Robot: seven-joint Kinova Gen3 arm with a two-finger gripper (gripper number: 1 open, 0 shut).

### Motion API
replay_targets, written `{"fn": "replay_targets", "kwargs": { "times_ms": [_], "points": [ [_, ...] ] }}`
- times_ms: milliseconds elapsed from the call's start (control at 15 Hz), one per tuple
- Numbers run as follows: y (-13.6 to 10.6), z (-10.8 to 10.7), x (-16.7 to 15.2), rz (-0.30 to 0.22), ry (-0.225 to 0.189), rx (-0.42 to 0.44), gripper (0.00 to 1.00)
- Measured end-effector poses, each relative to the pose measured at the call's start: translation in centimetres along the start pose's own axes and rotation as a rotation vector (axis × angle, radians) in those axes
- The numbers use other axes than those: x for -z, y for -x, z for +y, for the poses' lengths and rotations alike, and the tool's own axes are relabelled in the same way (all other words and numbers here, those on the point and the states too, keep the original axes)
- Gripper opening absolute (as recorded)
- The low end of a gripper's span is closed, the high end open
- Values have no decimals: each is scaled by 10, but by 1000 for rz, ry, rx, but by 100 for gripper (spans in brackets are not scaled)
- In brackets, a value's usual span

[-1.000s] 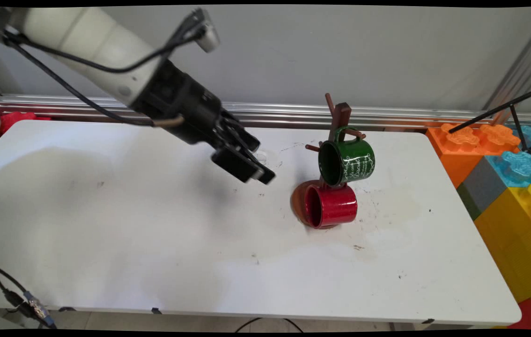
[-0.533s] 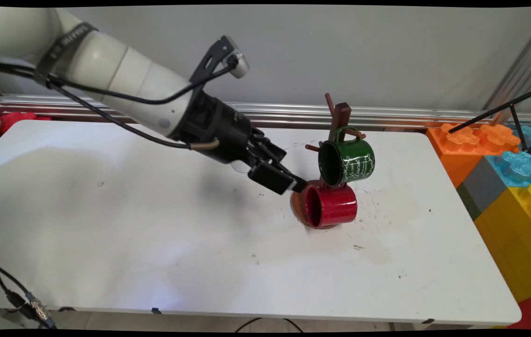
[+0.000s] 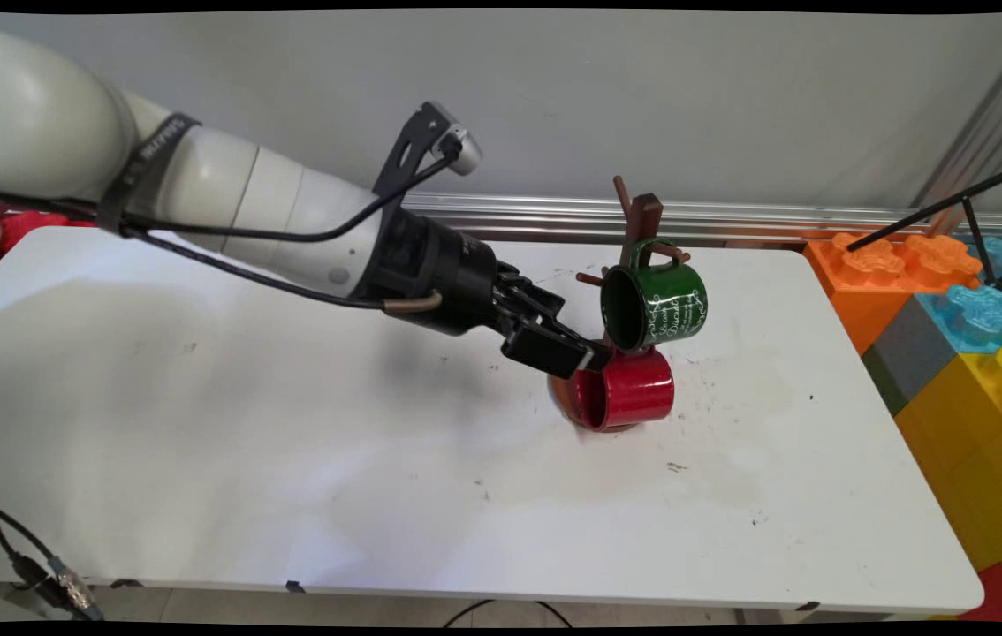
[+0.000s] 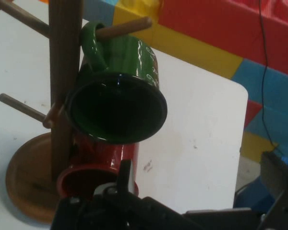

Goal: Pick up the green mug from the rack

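- In the main view the gripper (image 3: 594, 358) reaches in from the left, and its tip meets the top of the red mug's (image 3: 629, 390) rim; whether it touches cannot be told there.
- The hand view shows what the main view hides: one finger (image 4: 123, 178) stands at the red mug's (image 4: 103, 165) rim, the other (image 4: 277, 173) is well off to the side, so the fingers are spread apart with nothing between them.
- The green mug (image 3: 656, 305) hangs by its handle on a peg of the wooden mug tree (image 3: 640, 221), directly above the red mug, which hangs on a lower peg above the tree's round base (image 4: 24, 179).
- The white surface (image 3: 289, 442) lies bare to the left and front of the tree; its right edge borders big toy blocks (image 3: 952, 327).
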Motion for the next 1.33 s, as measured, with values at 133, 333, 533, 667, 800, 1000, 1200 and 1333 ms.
{"fn": "replay_targets", "kwargs": {
  "times_ms": [133, 333, 533, 667, 800, 1000, 1200, 1333],
  "points": [
    [5, 2, -4, 23, -5, 31, 100],
    [11, 4, -12, 67, -11, 91, 100],
    [15, 4, -19, 96, -17, 126, 100],
    [17, 3, -23, 112, -19, 142, 100],
    [18, 2, -28, 127, -19, 154, 100],
    [18, 1, -37, 152, -20, 171, 100],
    [19, -2, -48, 168, -26, 189, 100],
    [19, -4, -55, 174, -30, 199, 100]
  ]
}}
